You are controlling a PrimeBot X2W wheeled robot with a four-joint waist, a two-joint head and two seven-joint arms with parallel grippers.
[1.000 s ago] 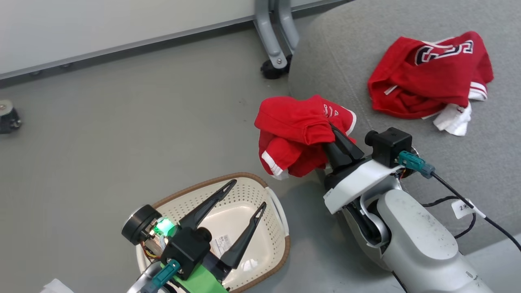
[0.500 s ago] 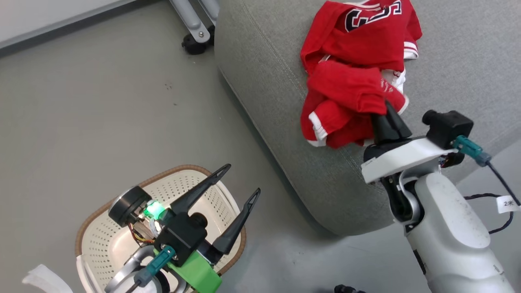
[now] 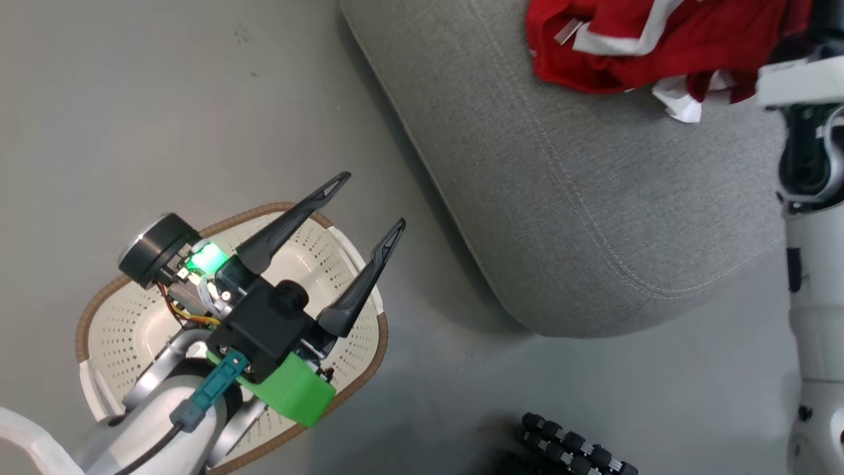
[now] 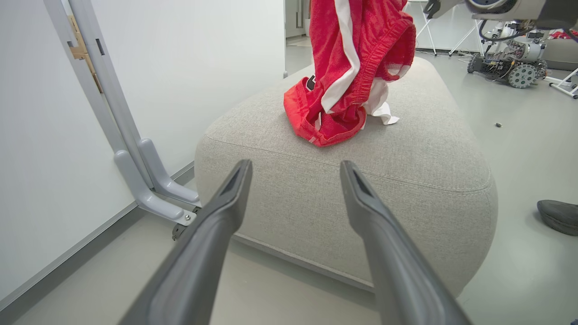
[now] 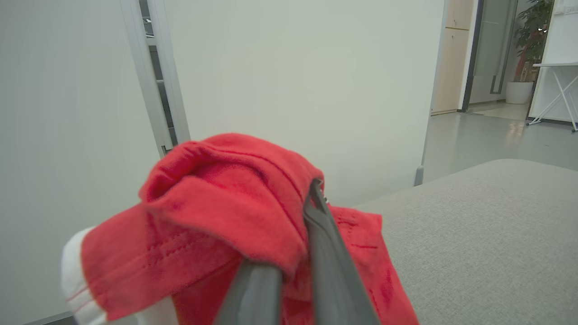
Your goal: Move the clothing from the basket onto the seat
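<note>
Right gripper (image 5: 302, 212): my view along it shows the fingers pinched together on a fold of the soft bright-red clothing (image 5: 216, 212) with white stripes. In the left wrist view the clothing hangs over the large grey fabric seat (image 4: 343, 189), its lower folds touching the top. Left gripper (image 3: 373, 200): fingers spread apart, empty, poised above the cream perforated plastic basket (image 3: 99, 303) on the grey floor (image 3: 132, 99), near the seat's rounded corner.

grippers: two, left gripper (image 3: 373, 200) and right gripper (image 5: 311, 198)
red garments (image 4: 343, 67): apparently two, bunched together
laundry basket (image 3: 112, 323): one
grey seat cushion (image 3: 580, 218): one
partition legs (image 4: 151, 164): two
dark shoe (image 4: 559, 216): one
</note>
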